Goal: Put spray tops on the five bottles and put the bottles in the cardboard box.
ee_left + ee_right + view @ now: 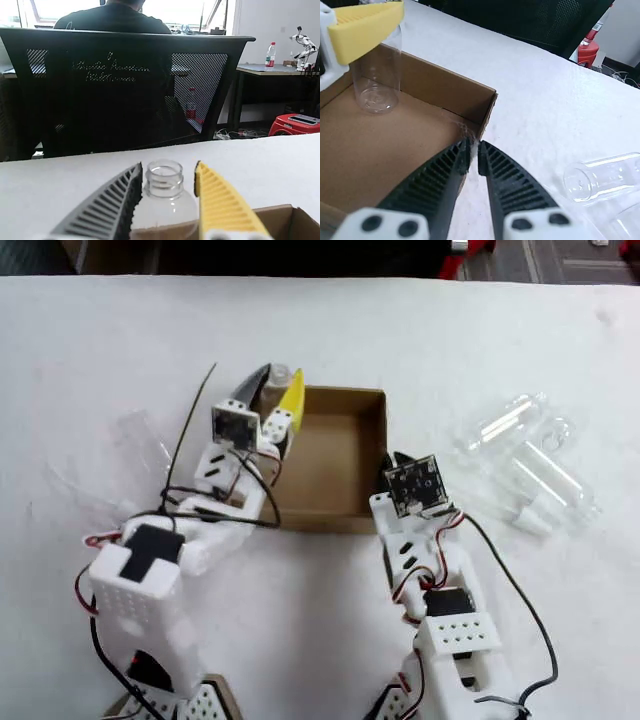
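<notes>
A: Which step is in hand?

B: Likely boxing a bottle. The left claw (167,167) grips one clear bottle (162,200) just below its neck, at the far left corner of the box (330,465). Its base sits low inside the box; whether it touches the floor, I cannot tell.

A: Does it have a spray top?

B: No. The threaded mouth is bare and open.

A: Which way does it point?

B: It stands upright, long axis vertical, mouth up.

A: And the other arm?

B: The right claw (473,146) is at the box's right wall, all but closed, and the wall's top edge runs in between its tips. It looks to be pinching the wall to steady the box.

A: Other bottles?

B: A few loose bottles (525,455) lie on their sides on the counter (330,330), right of the box and well apart from it.

A: What does the next move call for?

B: In my judgement, either lowering and opening the left claw, or first fitting a top, since the task wants tops on.
</notes>
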